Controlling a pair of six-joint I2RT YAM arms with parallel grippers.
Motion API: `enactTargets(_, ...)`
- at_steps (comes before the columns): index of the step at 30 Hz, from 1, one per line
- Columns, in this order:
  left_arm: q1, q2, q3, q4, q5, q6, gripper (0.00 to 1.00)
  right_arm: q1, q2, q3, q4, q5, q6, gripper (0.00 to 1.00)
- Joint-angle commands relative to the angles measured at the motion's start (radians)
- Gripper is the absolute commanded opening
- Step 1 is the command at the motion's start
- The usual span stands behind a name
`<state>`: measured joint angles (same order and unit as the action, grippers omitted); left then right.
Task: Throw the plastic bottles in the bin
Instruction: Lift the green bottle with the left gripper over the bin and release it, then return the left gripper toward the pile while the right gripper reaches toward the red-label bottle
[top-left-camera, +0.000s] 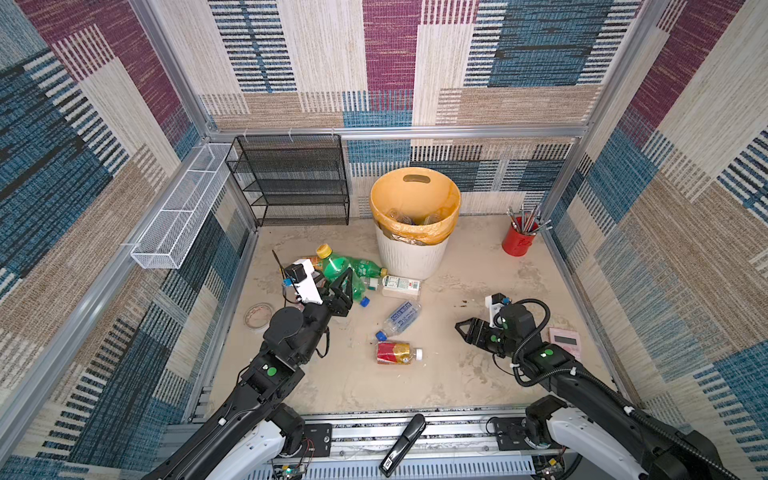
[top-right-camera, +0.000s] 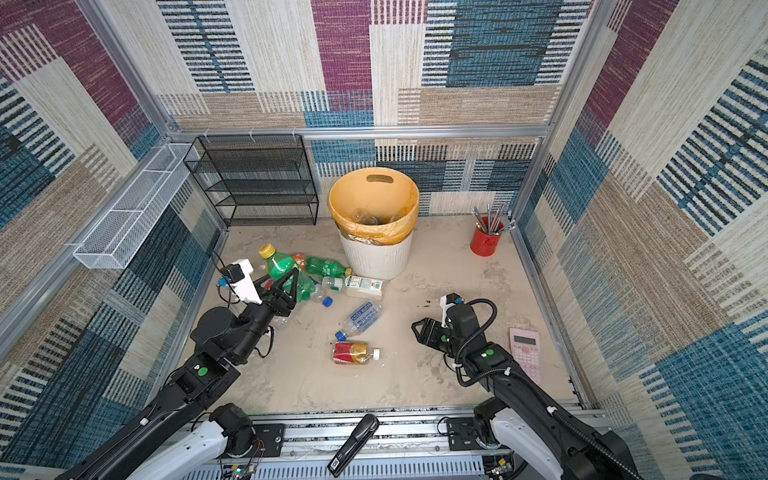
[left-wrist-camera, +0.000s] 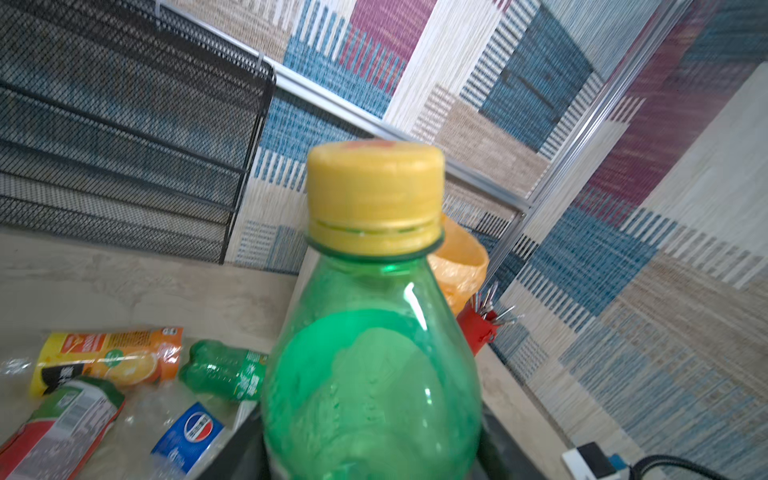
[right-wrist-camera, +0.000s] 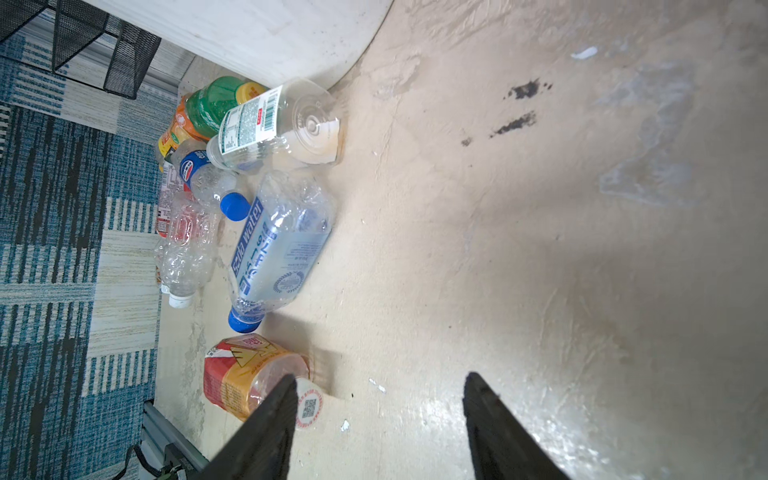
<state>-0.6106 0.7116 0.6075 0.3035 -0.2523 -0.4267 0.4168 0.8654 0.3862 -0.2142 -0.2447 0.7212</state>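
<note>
Green plastic fills the left wrist view: a green bottle (left-wrist-camera: 374, 353) with a yellow cap (left-wrist-camera: 374, 195) sits right before the lens. Both top views explain it, showing the left gripper (top-left-camera: 347, 286) clamped around that bottle's body, lifted over the heap of plastic bottles (top-left-camera: 368, 268) on the floor just beside the bin (top-left-camera: 411, 257). Both wrist views show the labels under the arm, a blue cola bottle (left-wrist-camera: 191, 432) and an orange juice bottle (left-wrist-camera: 108, 357). The right wrist view alone shows the right gripper (right-wrist-camera: 380, 376) with fingers spread and nothing between them, low over the floor near a red-and-gold bottle (right-wrist-camera: 249, 374) and a soda water bottle (right-wrist-camera: 278, 249). Only the top views look into containers: clear bottles lie deep in the bin's orange-yellow liner (top-right-camera: 374, 195), and the red cup (top-left-camera: 517, 241) holds pencils.
</note>
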Motion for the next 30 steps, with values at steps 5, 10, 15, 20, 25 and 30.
enactTargets(5,0.0,0.144,0.116,0.365,0.069,0.043,0.59,0.0,0.002,0.013,0.032,-0.007,0.0,0.65)
enactTargets(10,0.002,0.474,0.484,0.422,0.161,0.114,0.64,0.0,0.008,0.031,0.023,-0.008,-0.007,0.65)
enactTargets(15,0.052,0.919,1.204,-0.066,0.156,0.06,0.84,0.0,0.018,0.054,0.002,-0.006,-0.018,0.65)
enactTargets(20,0.06,0.947,1.398,-0.05,0.144,0.095,0.95,0.0,-0.029,0.048,-0.028,0.008,-0.001,0.65)
enactTargets(25,0.06,0.747,1.247,-0.019,0.137,0.192,0.93,0.0,-0.069,0.033,-0.038,0.006,0.015,0.65)
enactTargets(30,0.06,0.479,0.881,-0.117,0.09,0.144,0.9,0.0,-0.065,0.031,-0.04,-0.008,0.009,0.65)
